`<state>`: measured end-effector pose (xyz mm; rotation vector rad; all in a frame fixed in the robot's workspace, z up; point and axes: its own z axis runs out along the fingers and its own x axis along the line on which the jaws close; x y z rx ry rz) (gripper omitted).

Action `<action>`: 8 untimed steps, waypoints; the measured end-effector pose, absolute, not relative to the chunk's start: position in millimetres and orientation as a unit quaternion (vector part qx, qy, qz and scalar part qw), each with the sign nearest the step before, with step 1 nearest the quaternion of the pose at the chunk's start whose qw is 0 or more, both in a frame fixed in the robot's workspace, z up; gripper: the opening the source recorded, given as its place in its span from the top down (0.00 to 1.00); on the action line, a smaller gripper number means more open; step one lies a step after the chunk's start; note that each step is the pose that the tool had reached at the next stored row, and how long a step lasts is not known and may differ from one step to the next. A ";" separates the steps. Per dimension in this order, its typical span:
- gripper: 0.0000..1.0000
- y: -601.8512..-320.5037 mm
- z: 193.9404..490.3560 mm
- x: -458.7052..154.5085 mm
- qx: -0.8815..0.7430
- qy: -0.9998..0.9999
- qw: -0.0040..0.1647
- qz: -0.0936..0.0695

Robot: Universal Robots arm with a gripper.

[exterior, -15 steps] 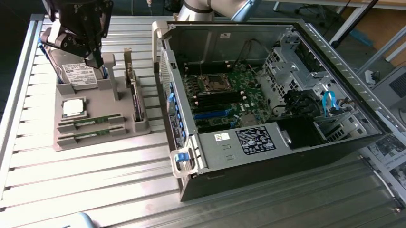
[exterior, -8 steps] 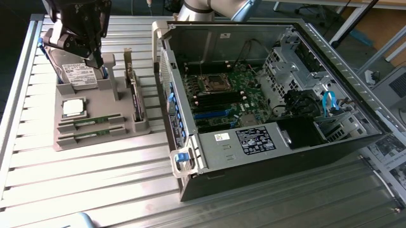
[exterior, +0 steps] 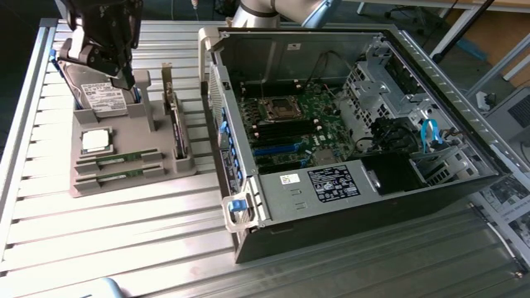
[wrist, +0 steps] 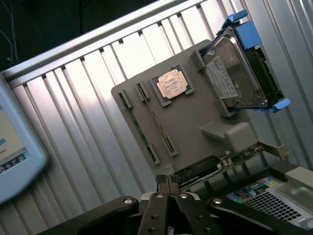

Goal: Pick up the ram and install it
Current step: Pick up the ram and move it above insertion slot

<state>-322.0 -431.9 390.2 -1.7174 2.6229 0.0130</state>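
The gripper (exterior: 126, 79) hangs in the upper left of the exterior view, above the far end of the grey parts tray (exterior: 133, 187) and close to the hard drive (exterior: 101, 93) that leans in its holder there. In the wrist view its fingers (wrist: 163, 185) are pressed together with nothing between them. Both memory sticks stand on edge in their slots at the near end of the tray, left of centre in the exterior view: the upper ram stick (exterior: 118, 159) and, just below it, the lower ram stick (exterior: 118, 176), well apart from the gripper. The processor chip (exterior: 95, 139) sits just above them, and an expansion card (exterior: 175, 124) stands upright along the tray's right edge. To the right, the open computer case (exterior: 248, 62) lies on the slatted metal table (exterior: 124, 242) with its motherboard (exterior: 290, 118) exposed.
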 end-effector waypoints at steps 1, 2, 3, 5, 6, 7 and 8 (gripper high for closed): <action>0.89 -431.9 390.2 -321.9 -0.550 0.835 0.003 0.004; 0.89 -431.9 390.2 -321.9 -0.553 0.833 0.003 0.004; 0.89 -431.9 390.2 -321.9 -0.556 0.831 0.003 0.004; 0.89 -431.9 390.2 -321.9 -0.561 0.828 0.003 0.004; 0.89 -431.9 390.2 -321.9 -0.564 0.826 0.003 0.004; 0.89 -431.9 390.2 -321.9 -0.567 0.824 0.003 0.003; 0.89 -431.9 390.1 -321.9 -0.570 0.822 0.002 0.003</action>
